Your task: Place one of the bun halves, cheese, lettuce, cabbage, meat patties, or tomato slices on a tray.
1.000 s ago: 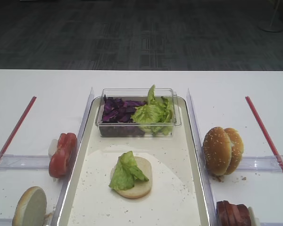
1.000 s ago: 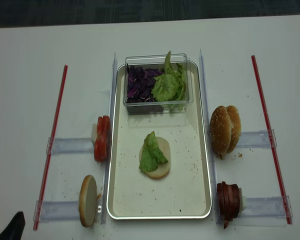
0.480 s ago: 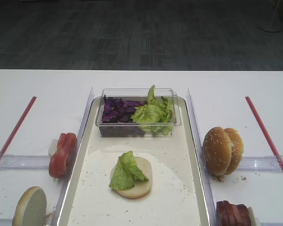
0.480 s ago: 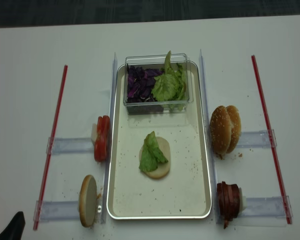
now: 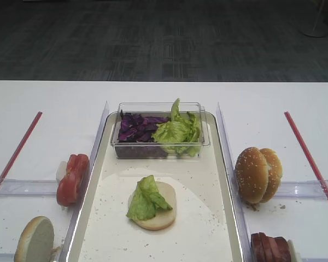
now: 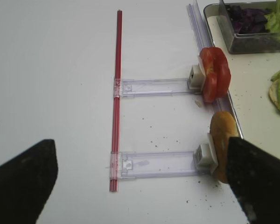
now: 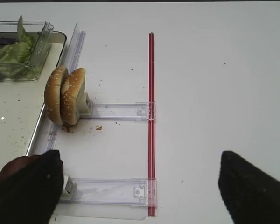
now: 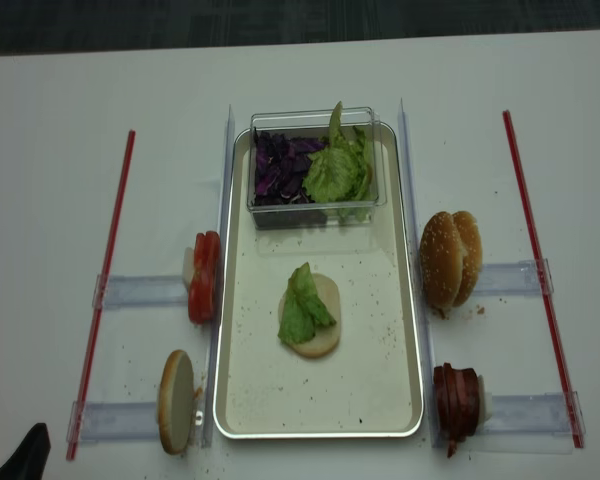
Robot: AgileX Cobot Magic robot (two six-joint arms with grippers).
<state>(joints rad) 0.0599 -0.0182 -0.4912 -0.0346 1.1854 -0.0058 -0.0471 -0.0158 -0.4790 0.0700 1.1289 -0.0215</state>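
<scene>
Lettuce (image 5: pixel 147 197) sits on the bun half (image 5: pixel 163 214); we judge tomato slices (image 5: pixel 72 178) next, both claws wide and empty.

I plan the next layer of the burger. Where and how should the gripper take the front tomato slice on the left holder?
The tomato slices stand on edge in a row on the clear holder. Probably come from above and pinch the front slice across its flat faces near the top rim, with the left gripper, whose jaws stand open.
</scene>
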